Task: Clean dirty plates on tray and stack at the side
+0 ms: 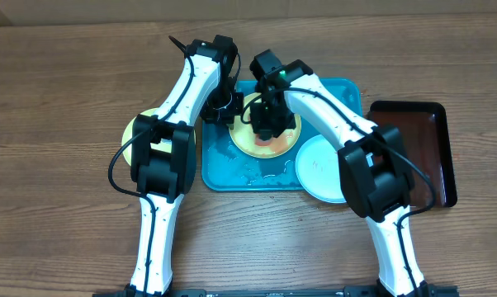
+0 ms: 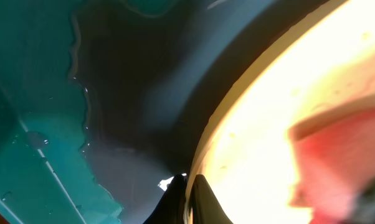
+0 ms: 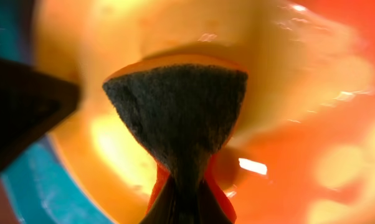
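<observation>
Reaching over tray (image 1: 224, 173), left claw (image 2: 186, 190) pinching plate (image 2: 268, 124) rim, right claw (image 3: 184, 196) clamping sponge (image 3: 178, 112) on it

Even, soft light overhead; both wrist views are blurred close-ups, with glare on the plate (image 2: 287, 81).

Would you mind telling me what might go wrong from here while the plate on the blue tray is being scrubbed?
The left hand pinches only the rim of the plate; on the wet tray it might slip or tilt under the scrubbing.
The sponge in the right hand may just spread the red sauce.
The white plate lies over the tray's edge beneath the right arm and might get knocked.
</observation>
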